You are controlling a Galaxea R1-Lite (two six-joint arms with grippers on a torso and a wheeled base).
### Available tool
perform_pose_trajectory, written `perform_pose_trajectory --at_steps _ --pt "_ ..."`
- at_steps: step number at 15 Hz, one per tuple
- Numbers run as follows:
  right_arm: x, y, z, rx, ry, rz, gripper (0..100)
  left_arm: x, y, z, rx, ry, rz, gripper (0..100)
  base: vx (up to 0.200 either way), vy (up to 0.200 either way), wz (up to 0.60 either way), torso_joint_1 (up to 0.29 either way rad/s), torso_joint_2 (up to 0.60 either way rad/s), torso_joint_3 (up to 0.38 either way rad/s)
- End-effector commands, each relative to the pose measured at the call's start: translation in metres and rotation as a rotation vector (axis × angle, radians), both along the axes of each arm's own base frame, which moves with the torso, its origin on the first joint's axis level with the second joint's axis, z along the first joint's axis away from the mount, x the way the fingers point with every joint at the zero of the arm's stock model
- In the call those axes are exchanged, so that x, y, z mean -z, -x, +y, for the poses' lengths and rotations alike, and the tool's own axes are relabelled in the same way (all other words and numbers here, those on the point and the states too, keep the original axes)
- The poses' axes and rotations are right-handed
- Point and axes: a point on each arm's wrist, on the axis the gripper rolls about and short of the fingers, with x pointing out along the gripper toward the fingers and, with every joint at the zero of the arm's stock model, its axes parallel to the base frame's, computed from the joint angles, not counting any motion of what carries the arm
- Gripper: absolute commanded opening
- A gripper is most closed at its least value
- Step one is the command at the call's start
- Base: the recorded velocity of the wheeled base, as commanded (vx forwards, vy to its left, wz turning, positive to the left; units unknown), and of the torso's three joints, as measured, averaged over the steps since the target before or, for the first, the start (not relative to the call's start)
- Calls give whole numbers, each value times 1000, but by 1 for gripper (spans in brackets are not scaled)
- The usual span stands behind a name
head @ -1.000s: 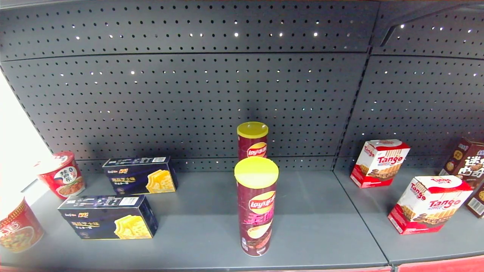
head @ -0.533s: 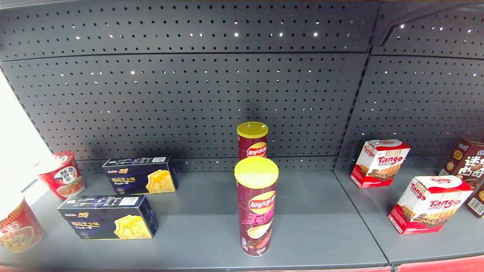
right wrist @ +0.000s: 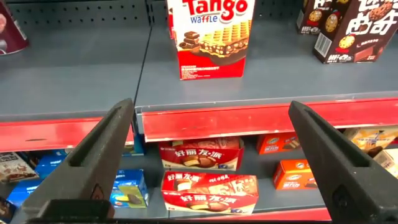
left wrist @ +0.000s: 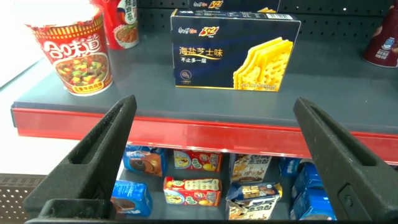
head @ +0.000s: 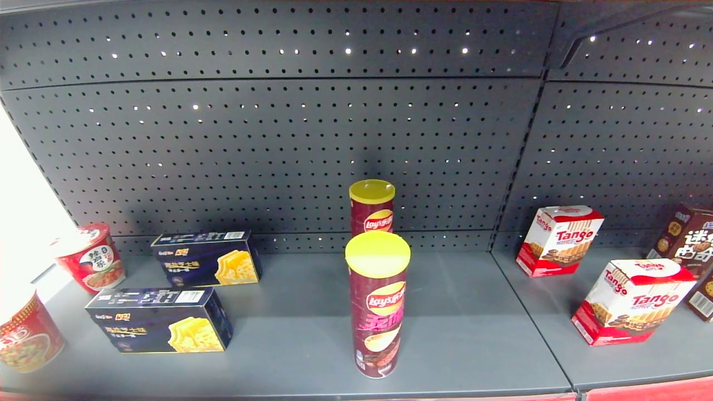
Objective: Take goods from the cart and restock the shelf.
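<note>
Holds black left gripper (left wrist: 213,102) and right gripper (right wrist: 211,106) spread, empty, before the grey metal shelf (head: 473,334), seemingly free for the next fetch, with a maroon yellow-lidded crisp tube (head: 377,303) upright mid-shelf, label outward.

Bright even light, blown-out glare at head view's left edge, pinpoints shining through shelf (head: 278,139) back holes, bowed edges

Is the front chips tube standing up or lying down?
Standing up. The front chips tube rests on its base on the shelf, with its yellow lid on top.
</note>
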Motion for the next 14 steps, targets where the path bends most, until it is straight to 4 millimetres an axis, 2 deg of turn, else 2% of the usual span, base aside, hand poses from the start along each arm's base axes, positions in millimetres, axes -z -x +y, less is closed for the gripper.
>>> perform_pose_trajectory --at_steps 1,2,4,11,13,14 --pt "0 0 0 0 -2 5 100 0 0 0 0 -2 0 100 0 0 0 0 0 0" --pt "0 0 0 0 0 5 100 0 0 0 6 -8 1 100 0 0 0 0 0 0" --pt "0 0 0 0 0 5 100 0 0 0 -8 5 0 100 -200 0 0 7 2 5" --pt "0 0 0 0 0 4 100 0 0 0 -3 3 0 100 0 0 0 0 0 0" --pt "0 0 0 3 -2 5 100 0 0 0 -5 3 0 100 0 0 600 5 -2 2" --pt "0 0 0 3 -2 4 100 0 0 0 -5 3 0 100 0 0 0 0 0 0"
